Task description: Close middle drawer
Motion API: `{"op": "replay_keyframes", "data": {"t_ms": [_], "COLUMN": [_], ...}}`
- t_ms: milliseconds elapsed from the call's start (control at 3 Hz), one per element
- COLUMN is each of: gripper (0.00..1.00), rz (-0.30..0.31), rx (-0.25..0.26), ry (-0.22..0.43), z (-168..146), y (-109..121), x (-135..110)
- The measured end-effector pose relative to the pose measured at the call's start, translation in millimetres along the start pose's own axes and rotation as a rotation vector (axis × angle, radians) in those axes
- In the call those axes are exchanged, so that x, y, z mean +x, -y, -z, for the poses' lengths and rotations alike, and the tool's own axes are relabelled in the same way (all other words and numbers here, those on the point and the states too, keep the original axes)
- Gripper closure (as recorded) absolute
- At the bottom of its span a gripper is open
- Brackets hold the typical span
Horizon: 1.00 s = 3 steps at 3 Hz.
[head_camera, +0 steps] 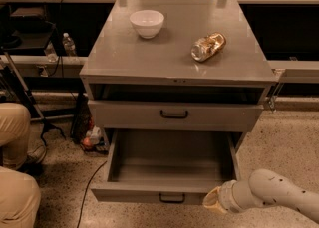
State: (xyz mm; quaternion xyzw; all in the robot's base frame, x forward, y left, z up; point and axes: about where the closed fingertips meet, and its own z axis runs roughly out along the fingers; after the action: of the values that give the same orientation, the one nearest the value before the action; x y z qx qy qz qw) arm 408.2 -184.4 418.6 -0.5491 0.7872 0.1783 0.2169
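The middle drawer (169,160) is pulled far out of the grey cabinet. Its deep grey tray is bare, and its low front panel (149,192) carries a small black loop handle (172,198). My gripper (213,203) is at the end of the white arm coming in from the lower right. It sits at the right end of the drawer's front panel, touching or nearly touching it.
Above it is a shut grey drawer (174,115) with a taller front and a wider handle. A white bowl (147,23) and a crumpled gold can (208,46) lie on the cabinet top (124,57). A person's legs (15,172) are at the left, with cables (89,182) on the floor.
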Motion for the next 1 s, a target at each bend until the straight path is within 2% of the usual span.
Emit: {"op": "replay_keyframes", "data": {"t_ms": [333,667,1000], "gripper": [1.00,1.00,1.00], "rz": [0.000,0.032,0.033], "rx": [0.000,0.031,0.031], "ry": [0.000,0.000,0.000], "z": [0,-3,-3], "y": [0,16,16], "x": [0,1,1]}}
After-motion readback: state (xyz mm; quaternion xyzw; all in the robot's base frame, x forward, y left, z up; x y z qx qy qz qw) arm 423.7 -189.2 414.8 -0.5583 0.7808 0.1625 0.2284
